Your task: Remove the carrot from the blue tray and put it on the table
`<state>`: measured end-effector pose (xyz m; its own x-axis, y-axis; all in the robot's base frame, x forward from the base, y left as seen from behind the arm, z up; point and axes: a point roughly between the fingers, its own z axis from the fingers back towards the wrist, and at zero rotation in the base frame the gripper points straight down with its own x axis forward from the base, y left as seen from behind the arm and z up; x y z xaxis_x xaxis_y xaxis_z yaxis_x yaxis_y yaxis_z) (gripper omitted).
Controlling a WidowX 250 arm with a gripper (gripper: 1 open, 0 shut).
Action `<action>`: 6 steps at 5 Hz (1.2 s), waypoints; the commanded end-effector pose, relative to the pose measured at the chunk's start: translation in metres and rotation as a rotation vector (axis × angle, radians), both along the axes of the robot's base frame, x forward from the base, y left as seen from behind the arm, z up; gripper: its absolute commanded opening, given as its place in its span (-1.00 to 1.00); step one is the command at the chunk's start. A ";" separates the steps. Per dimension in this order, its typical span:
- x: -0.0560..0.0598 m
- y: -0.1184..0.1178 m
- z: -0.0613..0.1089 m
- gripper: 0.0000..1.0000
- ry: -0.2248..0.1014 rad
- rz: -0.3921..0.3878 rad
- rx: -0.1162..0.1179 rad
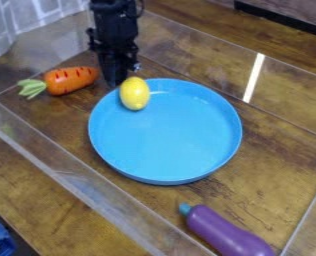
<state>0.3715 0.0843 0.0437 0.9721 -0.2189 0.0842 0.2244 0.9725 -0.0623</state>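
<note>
On the table (254, 128) beside the blue tray (165, 130): one toy carrot (70, 80), placement apparently done; my gripper (118, 78), pressed together, should next lift away
</note>
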 end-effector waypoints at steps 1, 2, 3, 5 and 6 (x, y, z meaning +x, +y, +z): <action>0.019 0.015 0.025 -1.00 -0.083 0.007 0.014; 0.029 0.020 0.025 -1.00 -0.096 -0.007 0.007; 0.035 0.021 0.022 1.00 -0.104 -0.020 -0.002; 0.043 0.021 0.015 1.00 -0.115 -0.047 -0.014; 0.047 0.019 0.009 1.00 -0.120 -0.074 -0.015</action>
<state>0.4086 0.0932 0.0287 0.9434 -0.3006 0.1400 0.3140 0.9456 -0.0851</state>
